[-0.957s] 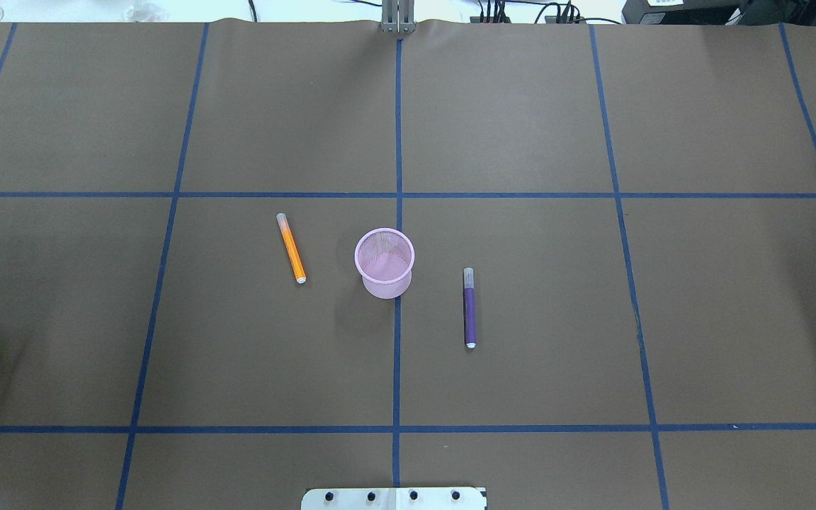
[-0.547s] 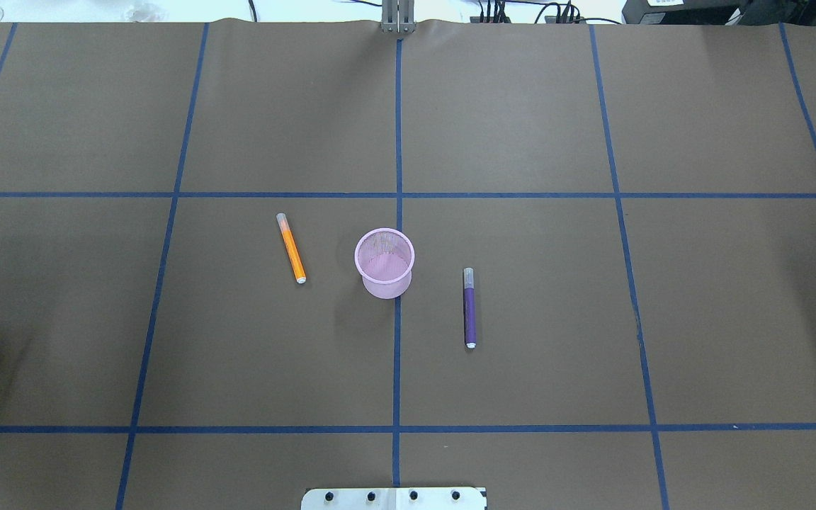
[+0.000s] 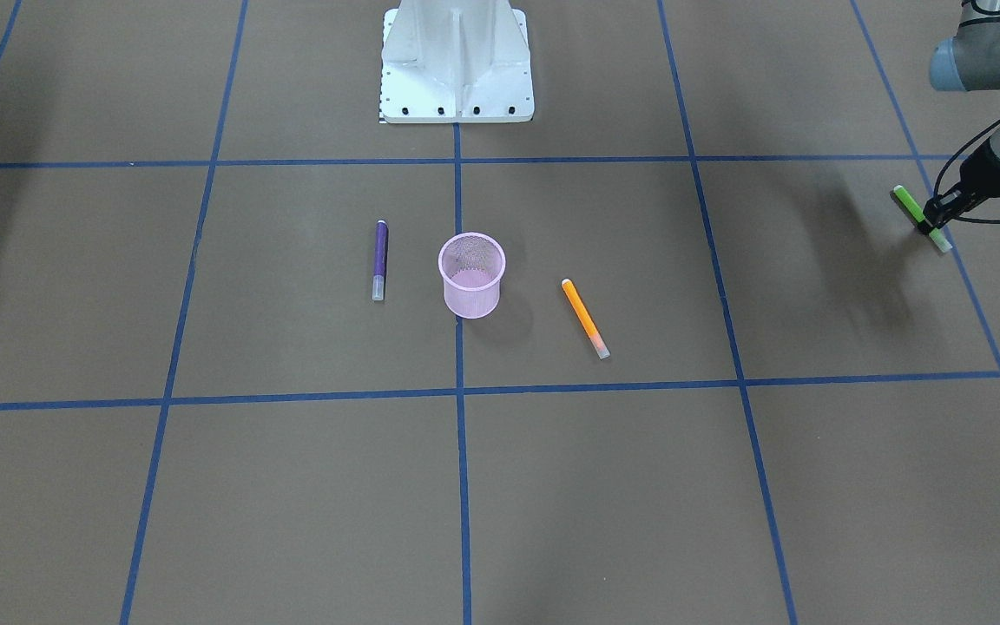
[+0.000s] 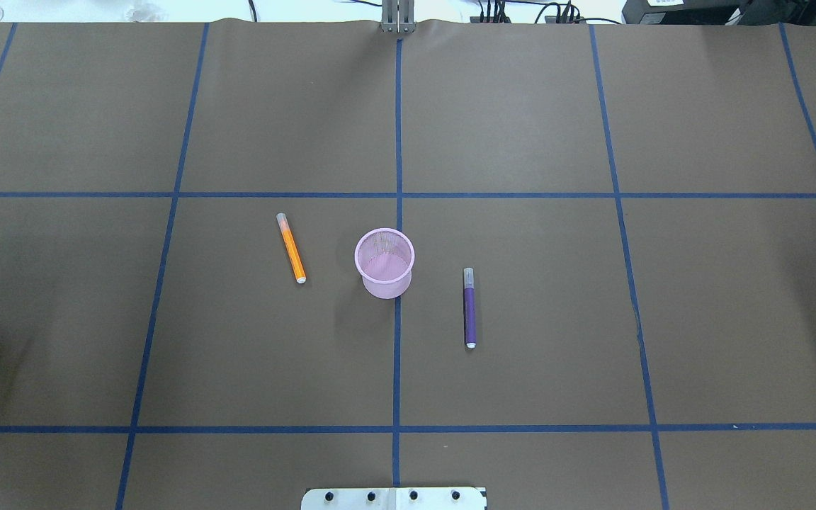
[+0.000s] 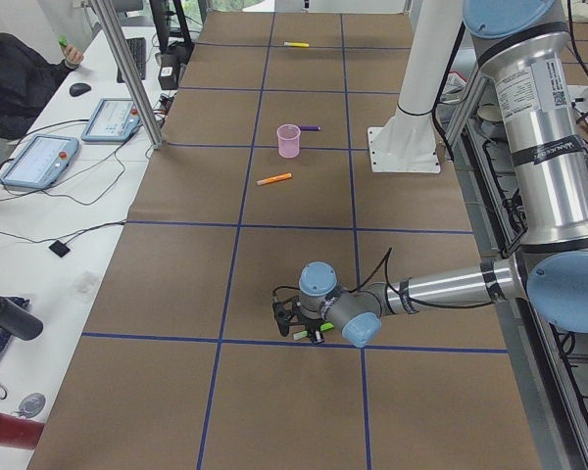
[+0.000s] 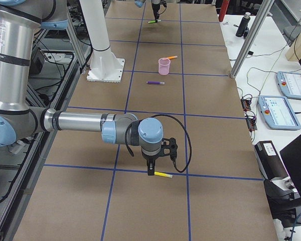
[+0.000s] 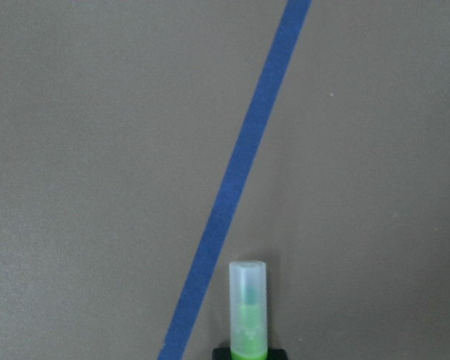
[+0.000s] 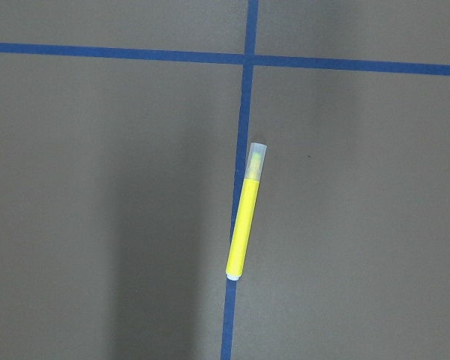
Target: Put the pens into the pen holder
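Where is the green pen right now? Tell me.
The green pen is at the front-facing view's far right edge, in the jaws of the left gripper, beside a blue tape line and far from the pen holder.

The overhead and front-facing views look steeply down on the bench (image 4: 521, 127) from opposite sides, sharing the pen holder (image 4: 384, 262). Two side views look along it from either end. Both wrist views look down from close above.
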Motion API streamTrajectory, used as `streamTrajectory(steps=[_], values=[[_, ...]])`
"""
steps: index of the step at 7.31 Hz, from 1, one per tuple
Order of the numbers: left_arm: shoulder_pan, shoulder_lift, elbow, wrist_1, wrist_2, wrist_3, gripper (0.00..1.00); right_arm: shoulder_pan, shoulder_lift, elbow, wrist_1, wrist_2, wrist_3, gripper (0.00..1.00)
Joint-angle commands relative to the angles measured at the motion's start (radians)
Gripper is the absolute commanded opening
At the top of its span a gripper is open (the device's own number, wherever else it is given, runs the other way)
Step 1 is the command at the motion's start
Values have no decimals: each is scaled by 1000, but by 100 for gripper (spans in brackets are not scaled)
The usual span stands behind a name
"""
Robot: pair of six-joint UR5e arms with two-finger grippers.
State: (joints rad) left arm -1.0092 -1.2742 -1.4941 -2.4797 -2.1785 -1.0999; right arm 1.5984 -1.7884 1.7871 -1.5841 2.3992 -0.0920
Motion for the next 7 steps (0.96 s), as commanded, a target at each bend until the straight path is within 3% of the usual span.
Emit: streamTrajectory(steps=[1,5,7], values=[[-2,6,-18,-1,-4,2,0,0,1,0,1,0,0,99],[-17,-13,-164,12,-69,-14,0,0,-5,2,9,-15,-3,99],[-63,-116,-215,78,-64,-85,0,0,-8,-29,13,-28,-5,99]])
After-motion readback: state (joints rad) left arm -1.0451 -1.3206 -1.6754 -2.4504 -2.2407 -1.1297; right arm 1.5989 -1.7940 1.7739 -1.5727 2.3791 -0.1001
